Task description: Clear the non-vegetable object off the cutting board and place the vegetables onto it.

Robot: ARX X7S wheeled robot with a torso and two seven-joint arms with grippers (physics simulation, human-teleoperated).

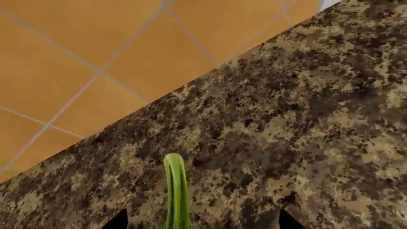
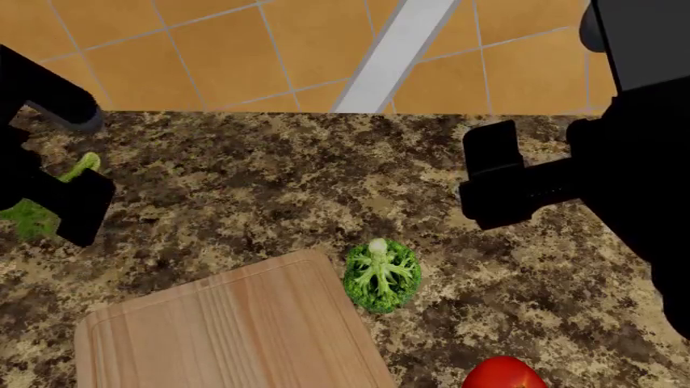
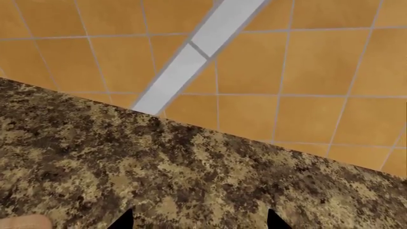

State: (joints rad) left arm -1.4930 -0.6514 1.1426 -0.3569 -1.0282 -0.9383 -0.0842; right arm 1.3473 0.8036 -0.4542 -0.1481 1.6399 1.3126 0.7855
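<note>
The celery stalk [image 2: 65, 182] is off the cutting board [image 2: 216, 331] now, lying by the left fingers [image 1: 202, 220] at the far left of the speckled table [image 2: 270, 186]. In the left wrist view the stalk runs up between the two dark tips, which stand well apart, so they look spread around it; whether they touch it I cannot tell. The right fingers [image 3: 198, 219] are spread too, empty, over bare table.

The board's visible part is bare. The broccoli [image 2: 380, 275] sits just beside its corner, and the tomato [image 2: 503, 374] is nearer the right fingers' side. The sound next step is probably to lift the left fingers straight up and clear, then bring the right fingers over the broccoli, closing low around the head so it does not roll.
</note>
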